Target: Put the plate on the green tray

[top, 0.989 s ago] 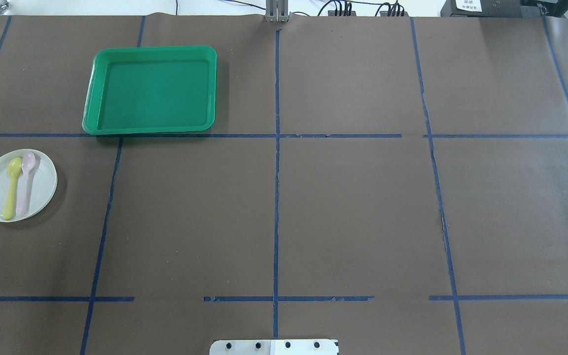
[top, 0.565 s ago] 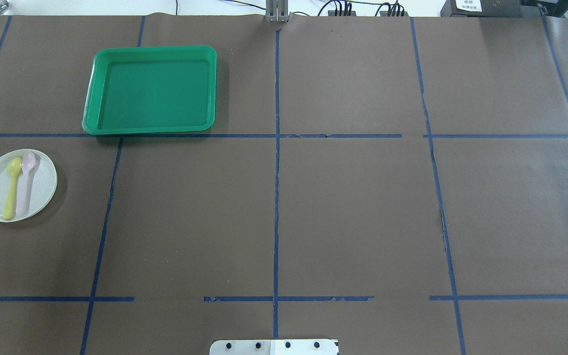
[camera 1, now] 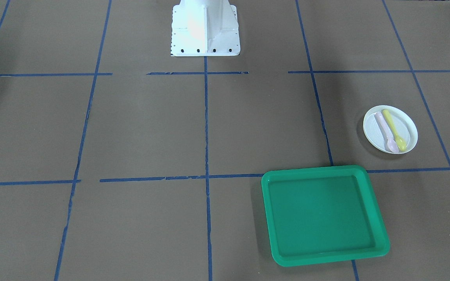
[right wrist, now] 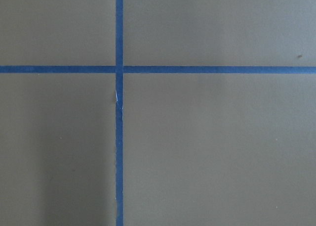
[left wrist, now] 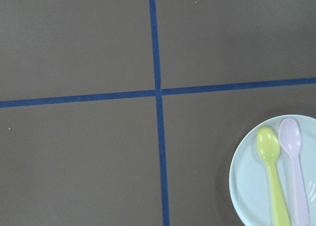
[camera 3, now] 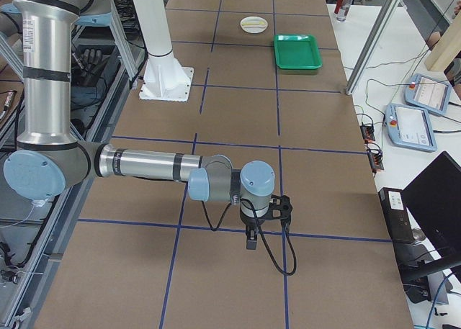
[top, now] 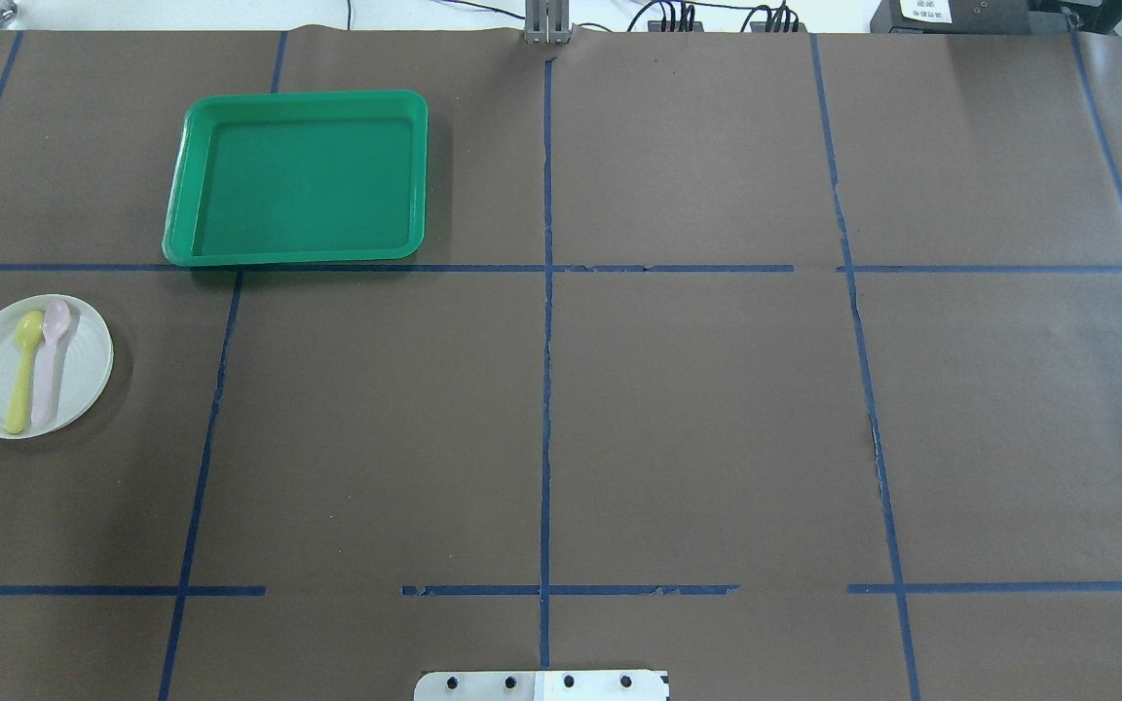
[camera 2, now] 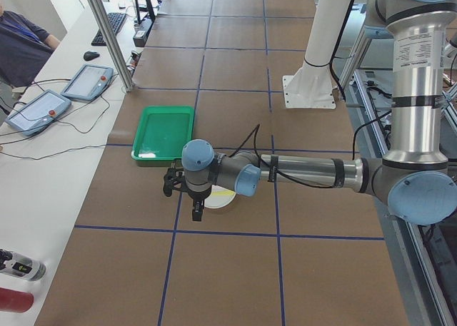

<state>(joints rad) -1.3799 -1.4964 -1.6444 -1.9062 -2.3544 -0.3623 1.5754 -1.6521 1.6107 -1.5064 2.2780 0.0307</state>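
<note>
We find the plate [top: 33,366] resting on the desk [top: 697,409] near its edge on the robot's left, apart from the green tray [top: 298,177], which lies farther forward and nearer the middle. A yellow spoon [top: 23,370] and a pink spoon [top: 50,360] lie side by side on the plate. The left fingers [camera 2: 198,212] hang above the desk just beside the plate (the left wrist camera catches only part of the plate, in its lower right corner), and we cannot tell whether they stand apart or together. The right fingers [camera 3: 250,241] hang over the brown paper well apart from plate and tray; their state we cannot tell either.
</note>
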